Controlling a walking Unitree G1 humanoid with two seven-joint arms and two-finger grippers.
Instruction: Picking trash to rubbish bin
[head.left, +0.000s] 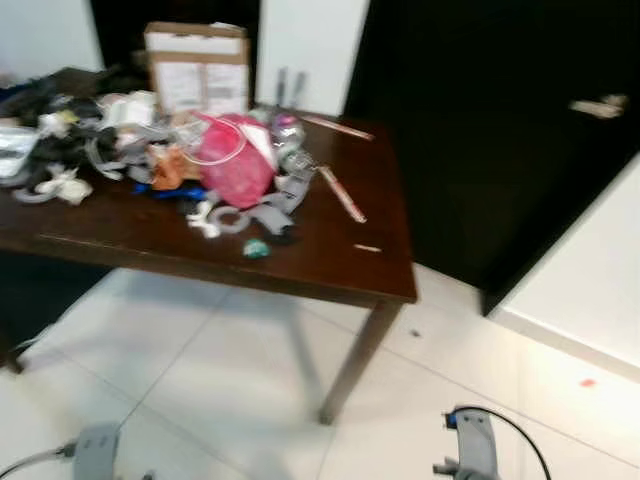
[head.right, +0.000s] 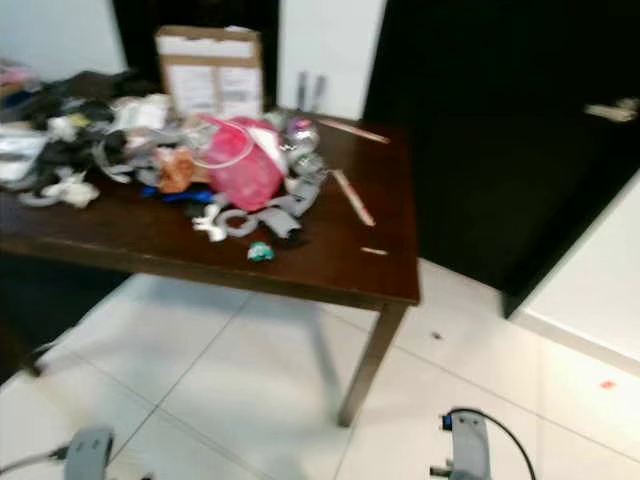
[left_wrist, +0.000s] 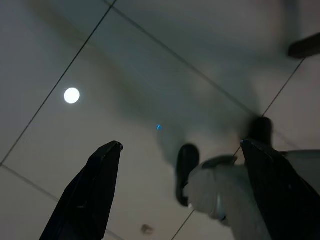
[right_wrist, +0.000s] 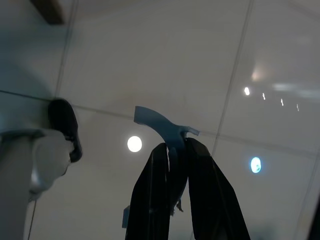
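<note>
Dark wooden table (head.left: 330, 262) under trash, pink bag (head.left: 238, 165), cardboard box (head.left: 197, 67).

White labels on the cardboard box (head.left: 197, 66) at the table's (head.left: 330, 270) far edge, print too blurred to read, no other text legible

One table (head.left: 330, 268), one box (head.left: 197, 68) (cardboard) — perhaps two sticks (head.left: 341, 193).
</note>
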